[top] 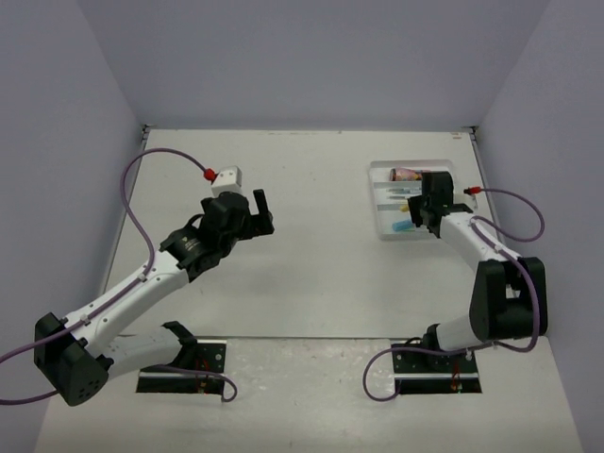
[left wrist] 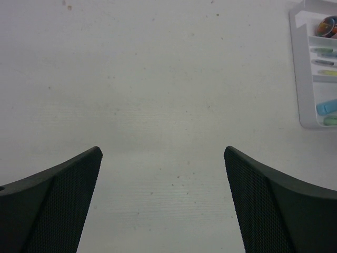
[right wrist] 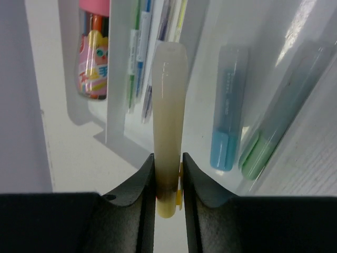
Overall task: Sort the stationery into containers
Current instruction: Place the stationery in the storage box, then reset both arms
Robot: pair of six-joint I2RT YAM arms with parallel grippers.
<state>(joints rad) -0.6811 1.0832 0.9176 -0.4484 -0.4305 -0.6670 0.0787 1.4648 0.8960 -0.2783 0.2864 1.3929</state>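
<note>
Clamping a pale yellow marker (right wrist: 168, 105) between its fingers, the right tool (right wrist: 168, 158) holds it above the white three-compartment tray (top: 377, 170), which sits at the far right of the tabletop (left wrist: 158, 79). Within the tray, a pink tube (right wrist: 93, 52) lies in one outer compartment, thin pens (right wrist: 139, 52) in the middle one, and a light-blue marker (right wrist: 229, 105) and a green marker (right wrist: 284, 116) side by side in the other outer one. The left tool (left wrist: 162, 152) hangs over the tabletop with its fingers wide apart, well apart from the tray.
</note>
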